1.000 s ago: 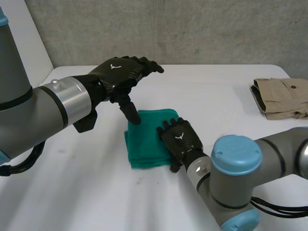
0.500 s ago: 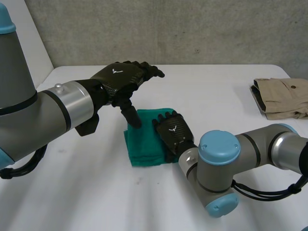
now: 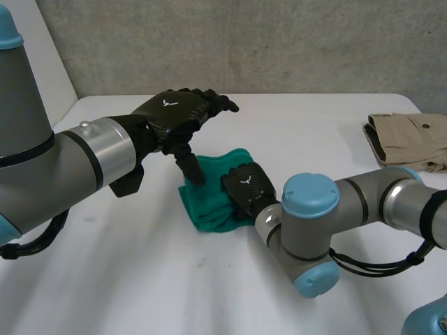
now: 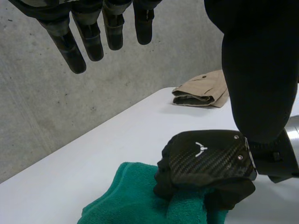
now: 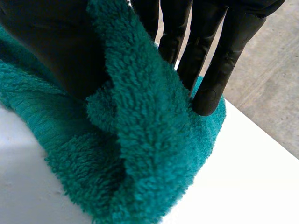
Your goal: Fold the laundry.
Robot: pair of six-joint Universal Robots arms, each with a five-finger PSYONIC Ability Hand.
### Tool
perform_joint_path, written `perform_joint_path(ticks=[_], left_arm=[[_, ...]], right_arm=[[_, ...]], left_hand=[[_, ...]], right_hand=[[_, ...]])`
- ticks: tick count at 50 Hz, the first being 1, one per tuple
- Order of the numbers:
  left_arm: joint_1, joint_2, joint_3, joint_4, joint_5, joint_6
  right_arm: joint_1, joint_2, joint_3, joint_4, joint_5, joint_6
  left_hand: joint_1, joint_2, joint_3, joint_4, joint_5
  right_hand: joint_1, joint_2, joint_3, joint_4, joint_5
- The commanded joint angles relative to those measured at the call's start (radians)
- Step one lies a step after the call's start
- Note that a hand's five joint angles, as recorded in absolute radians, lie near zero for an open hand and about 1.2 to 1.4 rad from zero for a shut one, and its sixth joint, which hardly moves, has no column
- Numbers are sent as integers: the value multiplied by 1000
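Head view: the green towel [image 3: 213, 204] lies bunched near the middle of the white table [image 3: 140, 279]. The left hand [image 3: 178, 113] hangs over the towel's left side with its fingers stretched out straight, holding nothing. Its thumb points down, and the tip hovers well above the cloth at that edge. The right hand [image 3: 244, 185] sits low on the towel's right part, palm down, with cloth gathered up around it. A folded khaki garment [image 3: 408, 142] lies well apart at the table's right edge.

Left wrist view: the left hand's fingers [image 4: 88, 35] hang straight and relaxed above the table [image 4: 117, 140], free of everything. Under them the right hand [image 4: 205, 156] presses on the towel [image 4: 124, 198], its fingers curled down into the cloth and a roll of towel bulging beneath its palm. The khaki garment [image 4: 201, 91] rests farther off, near the wall.

Right wrist view: the right hand [image 5: 51, 44] grasps the towel [image 5: 140, 158]. A raised fold of the cloth stands between its thumb and its fingers [image 5: 219, 60], and the fingertips dig into the pile. The rest of the towel lies heaped on the table [image 5: 252, 179] beneath the palm.
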Motion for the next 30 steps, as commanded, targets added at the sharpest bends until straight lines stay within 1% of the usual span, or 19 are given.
perform_joint_path(ticks=[1,3,4,8,11,14,16,19,24,27,30], left_arm=[[2,0,0,0,0,0],[2,0,0,0,0,0],[2,-1,-2,0,0,0],[0,-3,-2,0,0,0],[2,-6,-2,0,0,0],[2,-9,-2,2,0,0],[2,-12,-2,2,0,0],[2,-14,-2,5,-1,0],[3,-23,-2,5,0,0],[2,-28,-2,5,-1,0],[3,-29,-2,6,-1,0]], right_arm=[[-126,-76,38,33,-76,-98],[-165,-88,50,33,-94,-136],[-207,-96,59,35,-109,-177],[-298,-110,72,35,-132,-276],[-338,-110,75,35,-134,-314],[-404,-110,75,33,-143,-343],[-448,-108,64,33,-171,-356],[-475,-102,52,26,-203,-374],[-493,-76,-20,24,-315,-467],[-495,-68,-72,21,-341,-495],[-499,-58,-196,-2,-338,-489]], left_hand=[[43,30,23,30,15],[43,30,23,30,15],[43,30,23,30,15],[43,30,23,30,15],[40,27,20,27,12],[43,30,23,30,14],[43,30,23,30,15],[43,30,23,30,15],[43,30,23,30,15],[43,30,23,30,15],[43,30,23,30,15]], right_hand=[[481,228,250,209,273],[481,228,250,209,273],[481,228,250,209,273],[481,228,250,209,273],[481,228,250,209,273],[481,228,250,209,273],[481,228,250,209,273],[481,228,250,209,273],[481,228,250,209,273],[481,228,250,209,273],[481,228,250,209,273]])
